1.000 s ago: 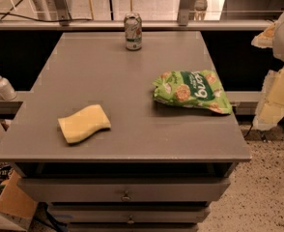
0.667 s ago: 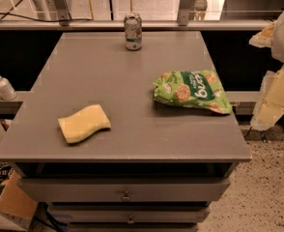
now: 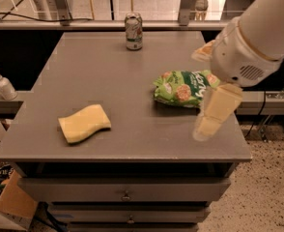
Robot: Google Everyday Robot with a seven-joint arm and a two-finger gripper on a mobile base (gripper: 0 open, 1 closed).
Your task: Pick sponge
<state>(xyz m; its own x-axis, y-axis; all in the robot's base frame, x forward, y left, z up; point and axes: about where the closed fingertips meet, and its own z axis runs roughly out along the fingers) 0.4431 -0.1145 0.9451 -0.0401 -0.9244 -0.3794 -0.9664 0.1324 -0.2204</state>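
I am seeing the sponge lying flat on the front left part of the counter. Its long axis is running left to right, with the right end angling slightly toward the back and its wavy sides facing front and back. My claw is hovering over the counter's right side, well apart from the sponge, released and gripping nothing, its pale fingers spread wide in front of a green snack bag. A can is standing at the back edge.
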